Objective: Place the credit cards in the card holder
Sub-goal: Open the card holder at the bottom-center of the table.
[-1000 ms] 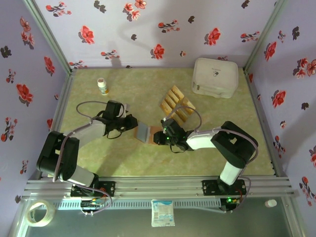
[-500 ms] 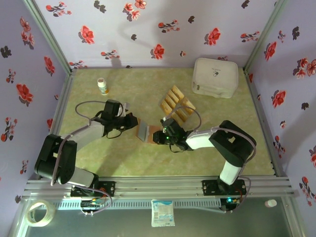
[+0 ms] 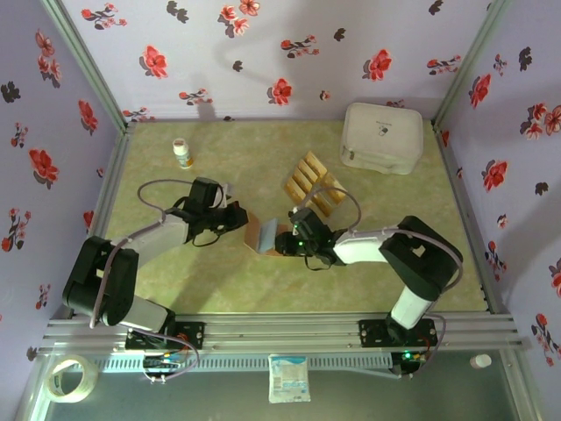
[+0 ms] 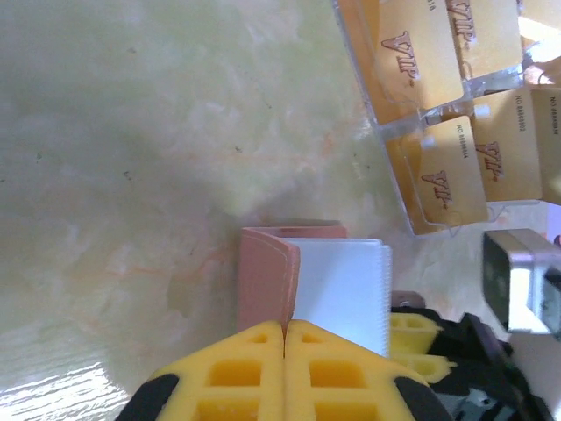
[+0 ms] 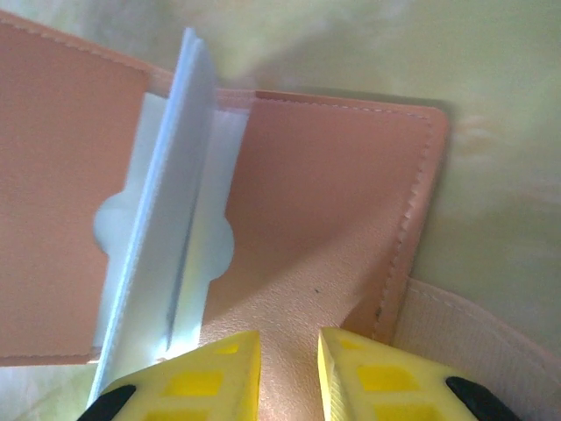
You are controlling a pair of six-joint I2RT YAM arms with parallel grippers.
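The card holder [image 3: 260,237] lies open at mid-table, its reddish-brown cover [image 4: 263,276] stood up and white sleeves [image 4: 342,285] fanned beside it. My left gripper [image 3: 244,222] is shut on the edge of that raised cover, its yellow fingertips [image 4: 285,329] pressed together on it. My right gripper [image 3: 282,242] is over the other cover half [image 5: 324,202], jaws a little apart, tips against the leather with nothing clamped between them. Several tan-orange credit cards [image 3: 312,186] lie in rows behind the holder and show again in the left wrist view [image 4: 421,53].
The cards rest in a clear tray [image 4: 386,132]. A big white rounded box [image 3: 381,136] sits at the back right, a small bottle [image 3: 183,153] at the back left. A beige strap [image 5: 478,329] sticks out beside the cover. Flowered walls close in the table.
Both grippers and the card holder have shifted slightly right. The white sleeves now stand up more between the two covers. The left gripper has now shut on the cover.
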